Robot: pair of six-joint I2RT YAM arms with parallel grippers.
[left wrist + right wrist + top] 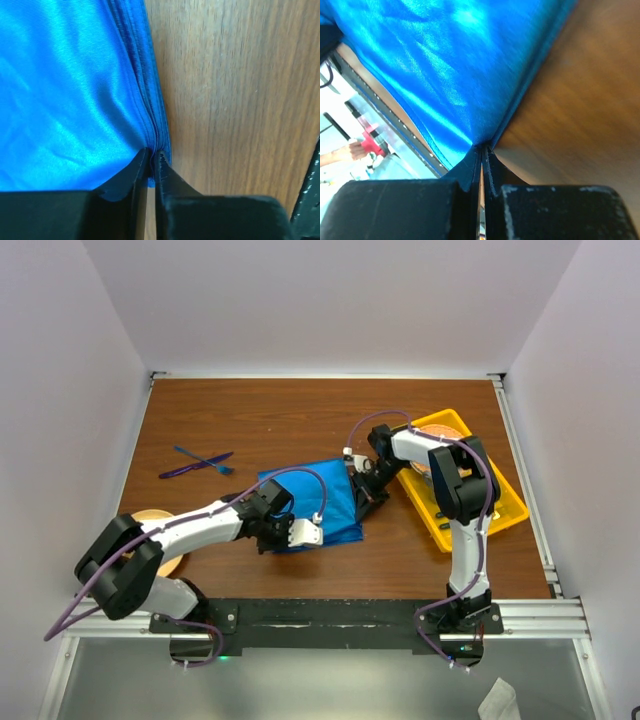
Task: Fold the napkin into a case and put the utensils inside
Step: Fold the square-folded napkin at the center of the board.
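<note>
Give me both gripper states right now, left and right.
Left gripper: closed, pinching the folded edge of the napkin.
Right gripper: closed, pinching the napkin at a raised edge.

From overhead I see even, bright light and only soft, faint shadows on the surface [250,420]. The 2 wrist views differ. On the left, the napkin [65,100] throws pale sheen streaks and its weave is sharp. On the right, the picture is softer: wood grain smears, and the lower-left background is blown out white.
</note>
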